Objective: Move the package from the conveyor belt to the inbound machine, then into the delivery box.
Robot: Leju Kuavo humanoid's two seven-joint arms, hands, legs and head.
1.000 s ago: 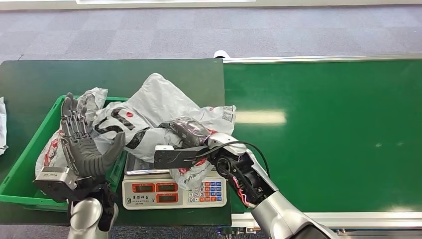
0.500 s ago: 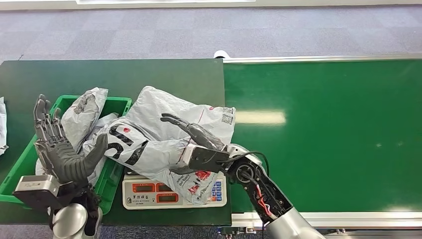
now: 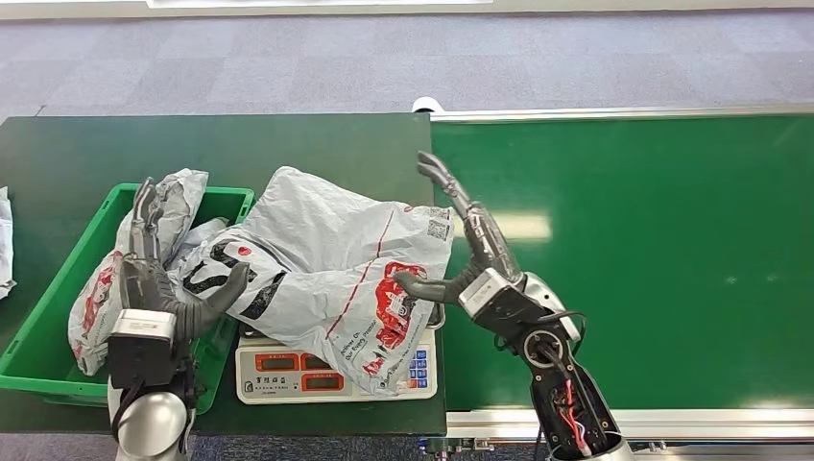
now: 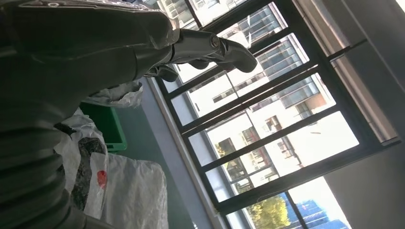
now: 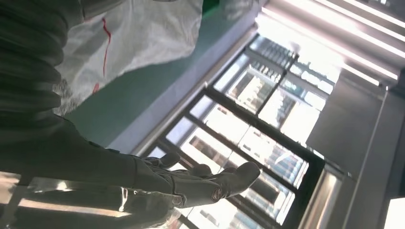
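The head view looks down from high and near on the scale, with the green conveyor belt to its right; both wrist views look upward from low beside the scale, toward tall windows. All three views share the grey package lying on the scale.

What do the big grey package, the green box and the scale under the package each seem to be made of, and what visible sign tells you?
Grey package: thin plastic film, probably a poly mailer; it creases, sags and shines softly.
Green box: rigid moulded plastic, judging by its even colour and straight, thick rim.
Scale: pale plastic housing with a printed keypad; its platform looks like bare metal, though mostly covered.
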